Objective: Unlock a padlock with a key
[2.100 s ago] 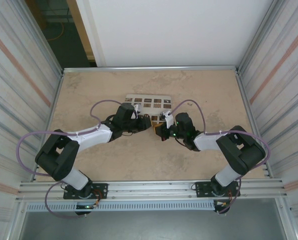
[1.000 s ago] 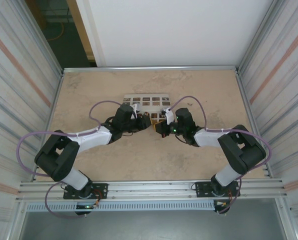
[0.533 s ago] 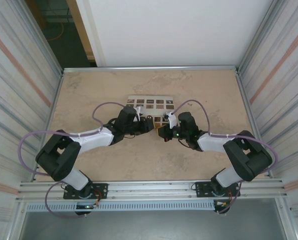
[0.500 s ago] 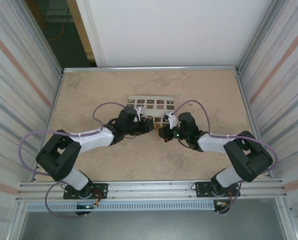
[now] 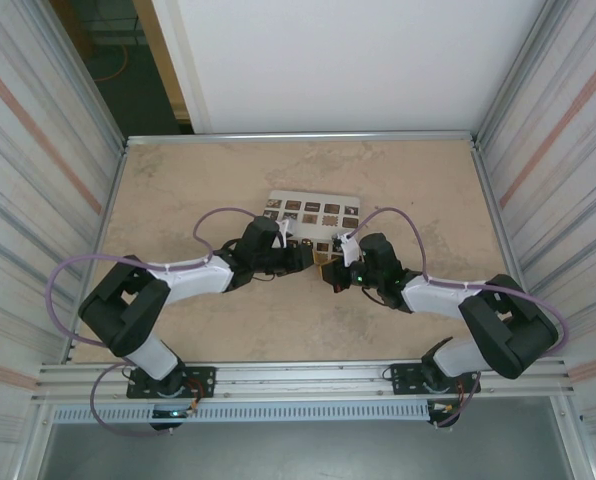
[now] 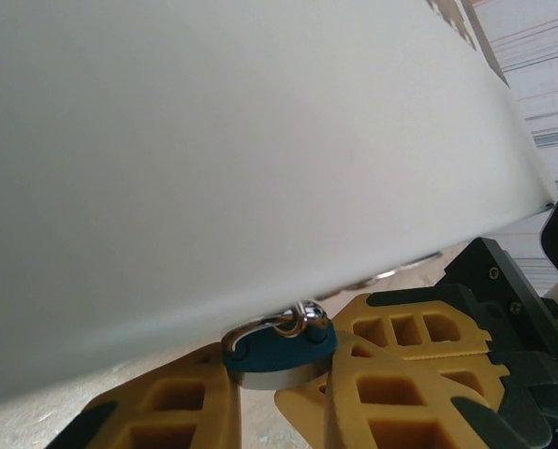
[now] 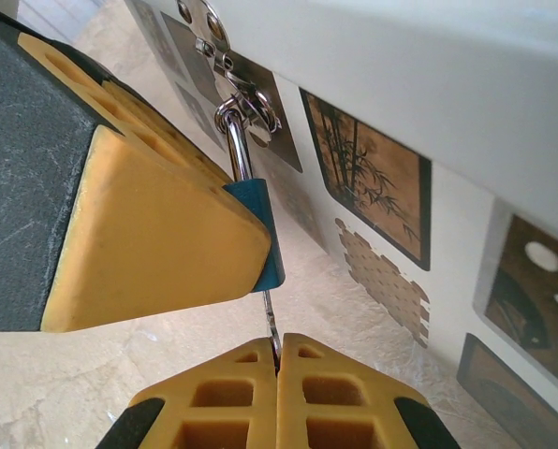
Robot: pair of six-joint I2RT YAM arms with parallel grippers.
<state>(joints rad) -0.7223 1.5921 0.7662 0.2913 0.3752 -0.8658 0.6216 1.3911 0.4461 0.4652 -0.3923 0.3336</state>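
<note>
Padlock first: the small blue square padlock hangs by its shiny silver loop from a metal ring on the big white box with dark picture squares. In the top view it sits at 6 o'clock from the box.

Your left gripper is nearly closed, and its yellow pads squeeze the blue body from both sides. Your right gripper is pressed tight shut on the thin dark metal key. The key points up at the lock from 6 o'clock. Its tip seems to be in the keyhole, but I can't be sure.

I think the lock is hard, smooth and light, so it may slip or swing. Hold it by its flat sides, low on the body. The key looks thin and stiff and could twist in the pads. Hold it by its wide end and turn gently.
</note>
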